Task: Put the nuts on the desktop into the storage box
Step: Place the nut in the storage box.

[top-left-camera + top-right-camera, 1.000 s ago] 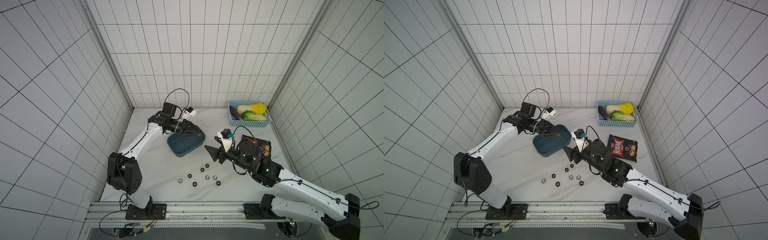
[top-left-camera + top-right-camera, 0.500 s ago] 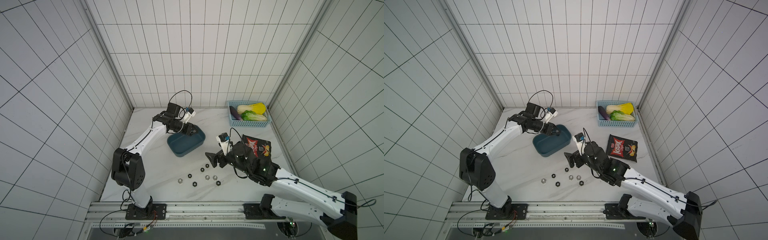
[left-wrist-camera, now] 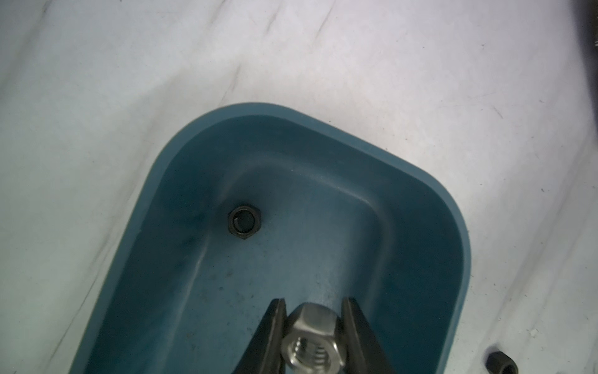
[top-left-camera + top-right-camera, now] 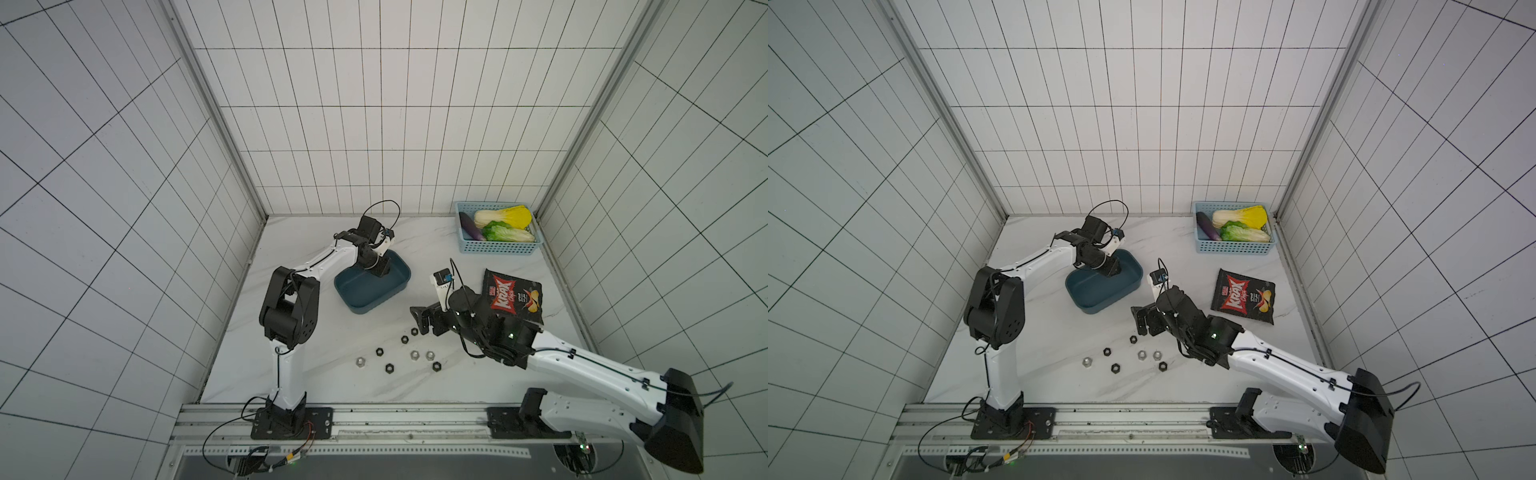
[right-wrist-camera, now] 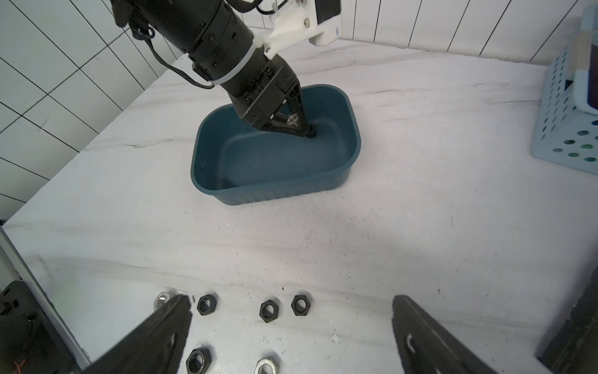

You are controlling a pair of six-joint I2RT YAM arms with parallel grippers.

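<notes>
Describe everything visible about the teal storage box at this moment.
The storage box is a dark teal, rounded-rectangular plastic-looking tub with smooth solid walls and no lid, sitting upright on the white marble desktop. One black nut lies on its floor. The left gripper reaches inside, shut on a silver nut; whether that nut touches the floor is unclear.

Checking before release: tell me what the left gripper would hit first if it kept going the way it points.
Probably the floor of the storage box: the left gripper, shut on a silver nut, points down into the box, bare floor ahead. The black nut inside lies off to one side.
</notes>
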